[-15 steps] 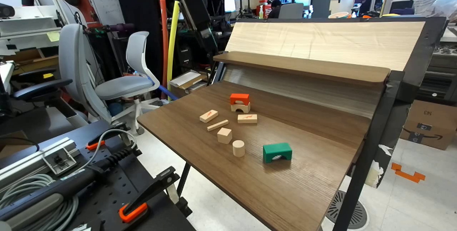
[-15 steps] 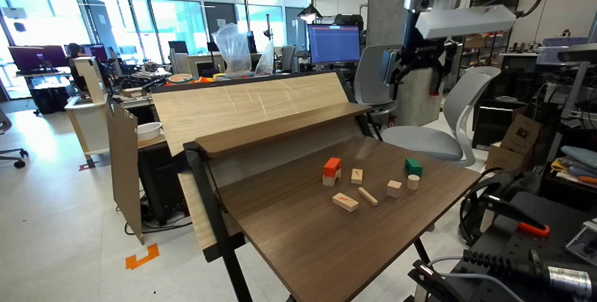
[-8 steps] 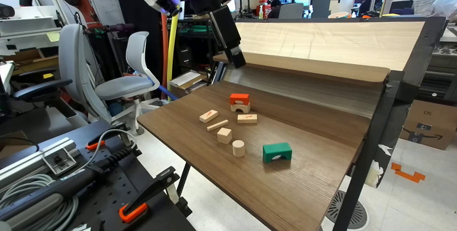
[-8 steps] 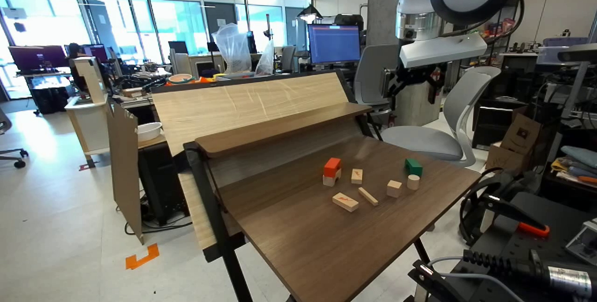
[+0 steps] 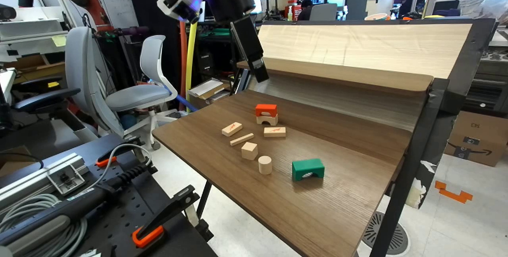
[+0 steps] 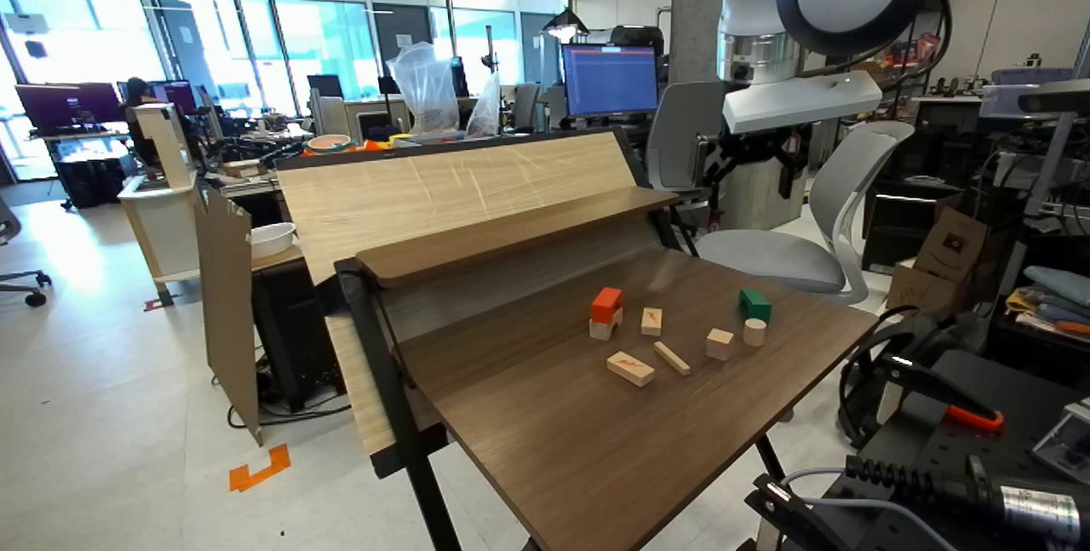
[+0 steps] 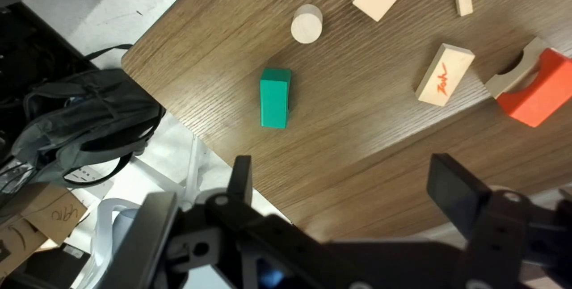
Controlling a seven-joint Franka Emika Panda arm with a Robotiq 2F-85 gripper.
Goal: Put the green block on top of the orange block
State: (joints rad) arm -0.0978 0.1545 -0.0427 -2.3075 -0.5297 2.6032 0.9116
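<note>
I find the gripper (image 7: 342,170) low in the wrist view, jaws wide apart. The green block (image 7: 274,101) lies just left of centre, higher in frame, well apart from both jaws; the orange block (image 7: 538,92), far right.

In from the rear edge of the brown wood-grain worktop (image 7: 348,119), a rectangular tan wooden block (image 7: 448,69) carries red handwritten letters (image 7: 442,80) resembling "Zoh". Past the right rear corner in an exterior view, a brown cardboard box (image 5: 478,136) bears a black curved-arrow logo (image 5: 481,153). Handwriting (image 7: 65,213) on a brown cardboard carton (image 7: 54,226) past the left edge is unclear.
</note>
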